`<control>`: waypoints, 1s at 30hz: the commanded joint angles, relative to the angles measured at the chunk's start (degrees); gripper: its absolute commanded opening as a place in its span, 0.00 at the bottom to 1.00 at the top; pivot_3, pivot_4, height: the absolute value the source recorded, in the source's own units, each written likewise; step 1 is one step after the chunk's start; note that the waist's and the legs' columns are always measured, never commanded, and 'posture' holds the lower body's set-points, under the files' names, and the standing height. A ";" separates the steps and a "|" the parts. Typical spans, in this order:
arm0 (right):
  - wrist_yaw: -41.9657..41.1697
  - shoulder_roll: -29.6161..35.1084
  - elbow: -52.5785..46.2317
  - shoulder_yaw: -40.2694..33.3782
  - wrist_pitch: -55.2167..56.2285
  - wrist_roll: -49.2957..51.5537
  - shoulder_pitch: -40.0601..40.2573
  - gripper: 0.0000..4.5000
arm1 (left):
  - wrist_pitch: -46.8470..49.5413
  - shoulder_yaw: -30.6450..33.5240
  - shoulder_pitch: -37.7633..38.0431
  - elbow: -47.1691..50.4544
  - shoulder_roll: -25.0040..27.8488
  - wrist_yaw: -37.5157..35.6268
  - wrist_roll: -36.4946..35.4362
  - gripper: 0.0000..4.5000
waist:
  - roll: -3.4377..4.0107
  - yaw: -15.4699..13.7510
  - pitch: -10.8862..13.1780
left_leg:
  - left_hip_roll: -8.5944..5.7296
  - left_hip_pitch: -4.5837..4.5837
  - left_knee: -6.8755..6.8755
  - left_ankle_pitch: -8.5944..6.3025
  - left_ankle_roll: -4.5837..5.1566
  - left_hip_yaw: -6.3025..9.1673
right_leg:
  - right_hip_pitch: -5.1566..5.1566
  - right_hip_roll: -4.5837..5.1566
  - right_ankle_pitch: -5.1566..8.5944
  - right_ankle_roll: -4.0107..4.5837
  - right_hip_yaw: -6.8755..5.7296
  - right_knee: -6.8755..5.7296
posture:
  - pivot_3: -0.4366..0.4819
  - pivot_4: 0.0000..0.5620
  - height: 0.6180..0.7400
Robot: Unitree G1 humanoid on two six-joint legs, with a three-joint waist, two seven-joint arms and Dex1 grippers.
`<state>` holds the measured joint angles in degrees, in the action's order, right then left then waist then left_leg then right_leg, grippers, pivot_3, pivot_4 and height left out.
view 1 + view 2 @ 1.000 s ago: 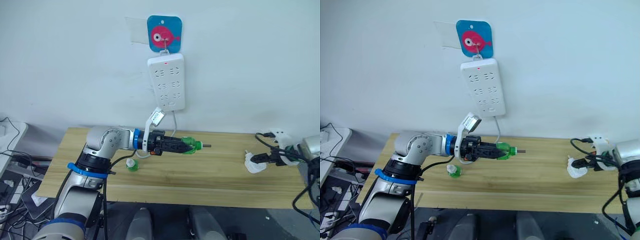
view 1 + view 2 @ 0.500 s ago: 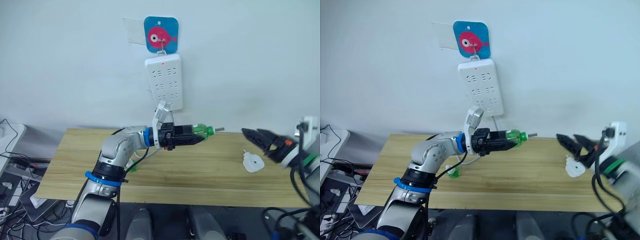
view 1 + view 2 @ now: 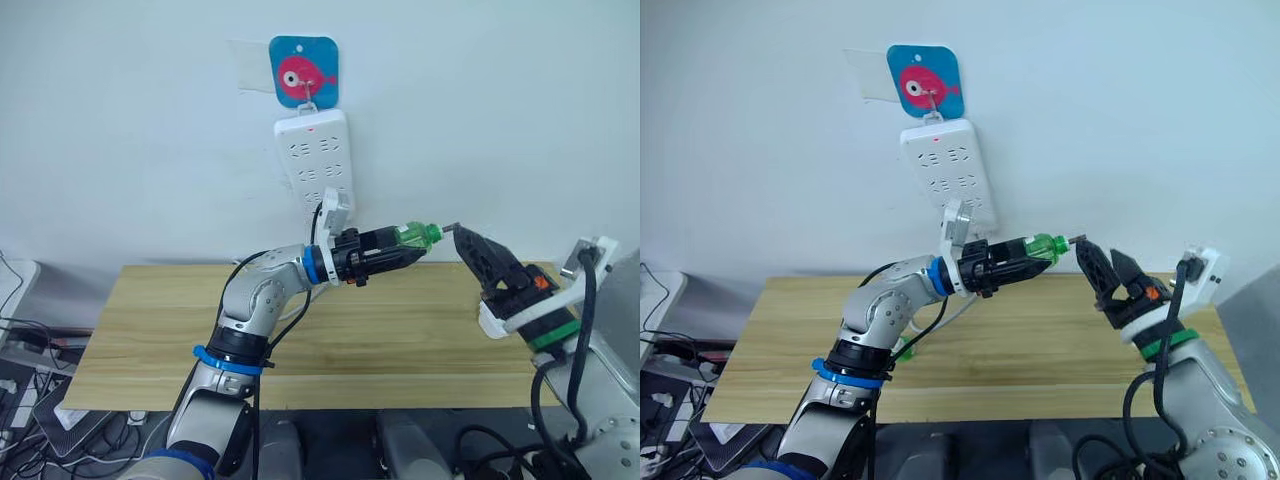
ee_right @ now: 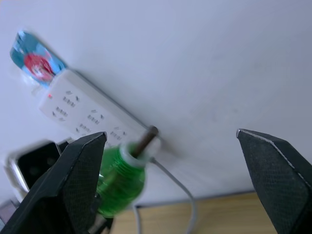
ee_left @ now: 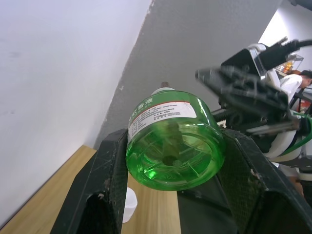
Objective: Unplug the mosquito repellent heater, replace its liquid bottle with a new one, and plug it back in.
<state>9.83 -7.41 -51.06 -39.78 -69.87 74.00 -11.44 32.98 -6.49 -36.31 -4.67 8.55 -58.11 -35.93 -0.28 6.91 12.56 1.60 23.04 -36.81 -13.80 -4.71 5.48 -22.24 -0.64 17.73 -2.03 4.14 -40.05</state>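
- The left gripper (image 3: pixel 395 258) is clamped on the green bottle (image 3: pixel 415 236), holding it up in the air above the table (image 3: pixel 150 330), neck and dark wick pointing toward the robot's right.
- In the left wrist view, the bottle's round base (image 5: pixel 174 154) sits squeezed between the two black fingers (image 5: pixel 105 183).
- The right gripper (image 3: pixel 1102 266) is raised too, jaws spread wide, its tips just beside the bottle's wick.
- From the right wrist, the bottle (image 4: pixel 121 177) shows near one finger (image 4: pixel 73 180), the other finger well apart from it.
- The power strip (image 3: pixel 314 160) hangs on the wall under a blue fish hook plate (image 3: pixel 302 72), its red light on.
- A small white piece (image 5: pixel 129 204) lies on the table below the bottle; I can't tell what it is.
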 commanded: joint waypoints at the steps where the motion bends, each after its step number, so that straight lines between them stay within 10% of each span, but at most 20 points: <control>1: 10.17 -6.46 1.12 8.72 11.02 12.68 6.80 1.00 | -1.20 0.01 0.07 2.62 -0.16 -0.27 -0.16 0.50 | -0.04 0.13 -0.03 | -0.01 0.00 0.00 0.00 0.00 0.00 | 0.00 0.00 0.00 0.00 -0.01 0.00 | 0.32 0.27 1.00; 25: 19.88 14.12 4.61 33.84 40.82 14.73 7.71 1.00 | -1.97 -1.75 1.99 4.54 0.06 -0.10 0.57 0.50 | -0.06 1.05 -0.10 | 0.05 0.01 0.00 0.00 0.00 0.04 | 0.00 -0.09 0.02 0.00 0.00 0.04 | 0.31 0.27 1.00; 30: 18.63 16.82 4.77 35.24 41.87 15.45 8.09 0.71 | -2.07 -2.09 2.36 4.96 -0.09 -0.40 0.67 0.50 | -0.06 1.04 -0.10 | 0.05 0.01 -0.01 0.00 0.00 0.03 | 0.01 -0.09 0.01 0.01 0.00 0.04 | 0.31 0.27 1.00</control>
<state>29.58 9.09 -44.88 -5.24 -29.17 88.88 -3.39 32.03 -8.41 -33.90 -2.12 8.72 -58.11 -35.08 -0.35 7.95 12.46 1.65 23.04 -36.82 -13.80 -4.70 5.52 -22.23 -0.72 17.75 -2.03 4.14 -40.01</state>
